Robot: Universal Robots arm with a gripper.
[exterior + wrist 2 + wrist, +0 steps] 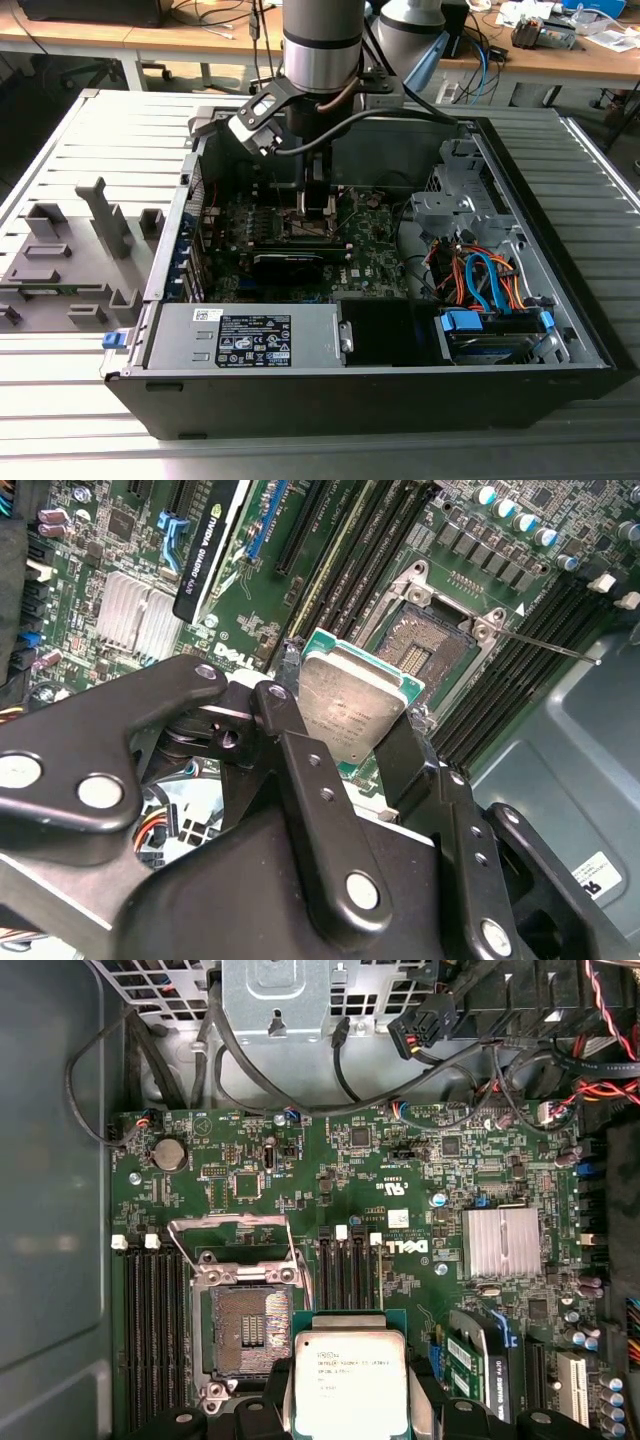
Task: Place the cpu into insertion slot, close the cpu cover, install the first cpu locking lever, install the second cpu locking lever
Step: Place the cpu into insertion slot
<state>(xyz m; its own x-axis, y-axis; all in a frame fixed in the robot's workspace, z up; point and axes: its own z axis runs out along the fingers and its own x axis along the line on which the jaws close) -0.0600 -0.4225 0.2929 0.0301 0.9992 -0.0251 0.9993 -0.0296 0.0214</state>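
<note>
My gripper (pixel 350 720) is shut on the cpu (pixel 355 705), a flat square chip with a dull silver top and a green rim, pinched by its edges between the black fingers (pixel 290 730). In the first wrist view the cpu (pixel 350 1380) hangs just beside the open insertion slot (pixel 245 1330), over the long black memory slots. The slot (pixel 430 655) lies bare, showing its dark contact field. The cpu cover (pixel 230 1222) stands raised at the slot's far edge. A thin wire lever (pixel 550 645) is swung out. In the exterior view the gripper (pixel 315 205) is low inside the case above the motherboard (pixel 370 245).
A finned heat sink (pixel 500 1243) and a graphics card (pixel 215 550) sit near the slot. Orange and blue cables (pixel 480 280) and a drive cage (pixel 450 195) fill the case's right side. A power supply (pixel 250 335) lies in front. Grey fixtures (pixel 70 260) stand on the table.
</note>
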